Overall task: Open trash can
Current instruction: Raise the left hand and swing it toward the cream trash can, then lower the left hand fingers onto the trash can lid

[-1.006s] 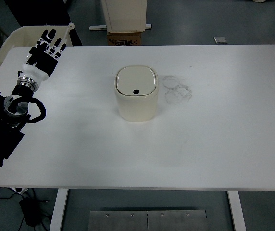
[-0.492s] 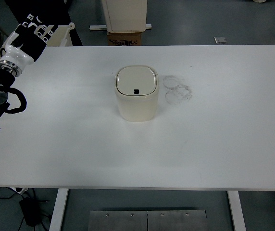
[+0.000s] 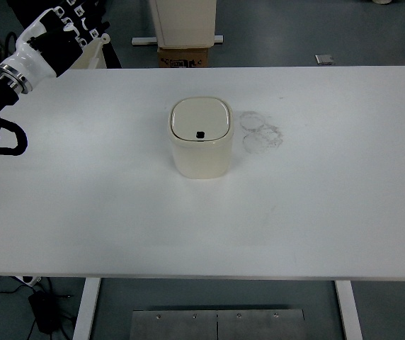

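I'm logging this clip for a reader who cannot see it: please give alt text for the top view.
A cream trash can with its lid closed stands near the middle of a white table. The robot's left hand is raised at the table's far-left corner, far from the can, with faint ring marks just right of the can.

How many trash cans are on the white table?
1. The cream trash can stands near the middle of the white table, lid closed, with faint ring marks just to its right. Nothing on the table could hide another.
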Motion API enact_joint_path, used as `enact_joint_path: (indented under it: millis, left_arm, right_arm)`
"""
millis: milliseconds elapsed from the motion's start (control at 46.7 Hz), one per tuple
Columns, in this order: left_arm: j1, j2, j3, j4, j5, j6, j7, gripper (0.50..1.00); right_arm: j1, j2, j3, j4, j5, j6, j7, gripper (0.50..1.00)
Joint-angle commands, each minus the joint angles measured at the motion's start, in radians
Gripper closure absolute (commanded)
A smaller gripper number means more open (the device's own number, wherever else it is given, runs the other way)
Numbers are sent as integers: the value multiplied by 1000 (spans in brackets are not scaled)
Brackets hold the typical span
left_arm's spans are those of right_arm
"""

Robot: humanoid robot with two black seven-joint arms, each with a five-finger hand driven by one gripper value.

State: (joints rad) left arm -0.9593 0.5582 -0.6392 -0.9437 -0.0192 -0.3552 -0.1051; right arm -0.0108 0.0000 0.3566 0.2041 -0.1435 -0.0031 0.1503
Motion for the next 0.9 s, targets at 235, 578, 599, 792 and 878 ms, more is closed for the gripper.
enact_joint_path:
  millis: [235,578,599,792,878]
  left_arm:
    - [-90,83,101,-87,189,-67,27,500]
    - [-249,128,306,-164,323,-142,30,500]
    - [-263,131,320,-167,329,-148,30,500]
    - [-413,134,535,-202,360,-192,74,500]
    - [-458,134,578,-204,361,-198,76,500]
  right_arm:
    - [0,0,-1,0,-1,0,0,507]
    - [0,0,1,0,-1,0,0,507]
    - [0,0,-1,0,1,0,0,507]
    - [0,0,-1,0,-1,0,0,507]
    - [0,0,-1,0,1,0,0,507]
